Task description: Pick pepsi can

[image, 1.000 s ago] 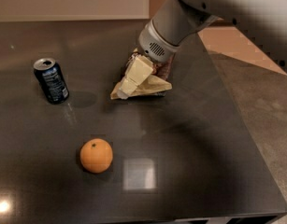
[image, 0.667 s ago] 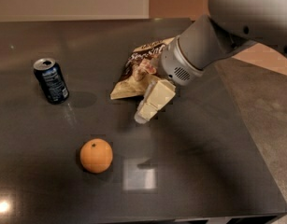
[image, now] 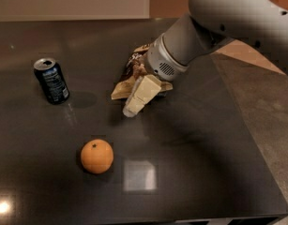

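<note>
The pepsi can (image: 52, 80) is dark blue with a silver top and white print. It stands upright at the left of the dark table (image: 204, 163). My gripper (image: 140, 96), cream-coloured at the end of the grey arm (image: 181, 50), hangs low over the middle of the table. It is well to the right of the can, apart from it, and holds nothing that I can see.
An orange (image: 96, 156) sits near the front, below and between the can and the gripper. A crumpled brown and gold snack bag (image: 134, 69) lies just behind the gripper, partly hidden by the arm. The table's right edge runs beside a grey floor (image: 270, 111).
The gripper came forward off the snack bag, then shifted slightly left toward the can. The can, orange and bag have not moved.
</note>
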Controlling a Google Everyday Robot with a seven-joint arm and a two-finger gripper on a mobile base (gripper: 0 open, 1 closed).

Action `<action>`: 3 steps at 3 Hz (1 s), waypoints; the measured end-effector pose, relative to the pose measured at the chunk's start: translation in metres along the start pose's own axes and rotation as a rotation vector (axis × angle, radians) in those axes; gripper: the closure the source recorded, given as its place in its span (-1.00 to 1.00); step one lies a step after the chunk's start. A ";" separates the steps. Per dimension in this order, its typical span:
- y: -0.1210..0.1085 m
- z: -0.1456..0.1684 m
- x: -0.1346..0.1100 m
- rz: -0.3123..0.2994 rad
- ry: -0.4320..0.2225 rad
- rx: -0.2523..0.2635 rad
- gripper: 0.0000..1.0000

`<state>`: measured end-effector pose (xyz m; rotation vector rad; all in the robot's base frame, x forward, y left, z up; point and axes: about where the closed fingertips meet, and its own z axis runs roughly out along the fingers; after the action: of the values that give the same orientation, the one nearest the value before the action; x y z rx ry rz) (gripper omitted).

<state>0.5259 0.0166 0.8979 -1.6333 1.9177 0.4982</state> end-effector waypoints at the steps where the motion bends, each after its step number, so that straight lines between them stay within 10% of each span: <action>1: -0.015 0.017 -0.013 -0.009 -0.033 0.007 -1.00; 3: -0.041 0.053 -0.051 -0.040 -0.110 0.019 -1.00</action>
<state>0.5803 0.0808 0.8921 -1.5958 1.8012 0.5401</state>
